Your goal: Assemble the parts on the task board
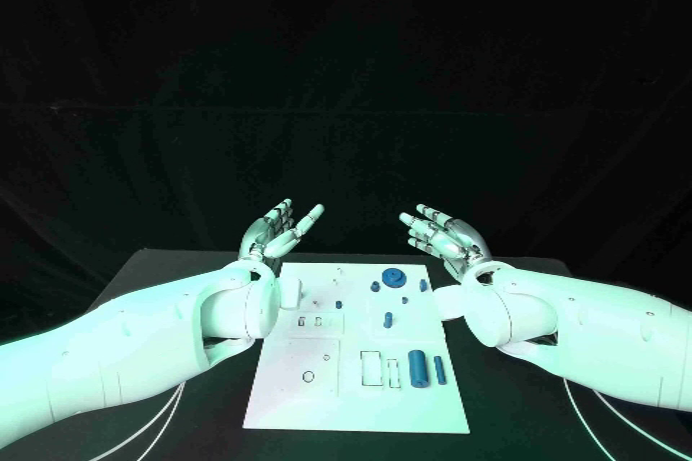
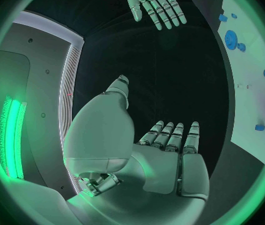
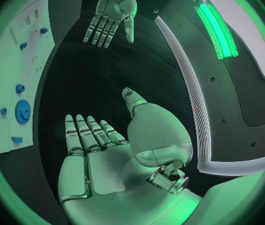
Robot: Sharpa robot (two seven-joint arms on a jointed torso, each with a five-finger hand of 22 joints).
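The white task board (image 1: 310,391) lies in the middle of the black table. On it sit a round blue gear (image 1: 394,276), a blue cylinder (image 1: 418,368) near the right edge and several small blue pieces (image 1: 389,320). My left hand (image 1: 281,230) is raised above the board's far left corner, fingers spread, holding nothing. My right hand (image 1: 443,235) hangs above the far right corner, also spread and empty. The left wrist view has my left hand's palm (image 2: 164,160) with the right hand (image 2: 152,2) opposite. In the right wrist view my right hand (image 3: 95,150) faces the left hand (image 3: 110,17).
The black table (image 1: 159,271) runs out on both sides of the board. White cables (image 1: 144,426) trail along the table's near left and near right. A dark curtain hangs behind the table.
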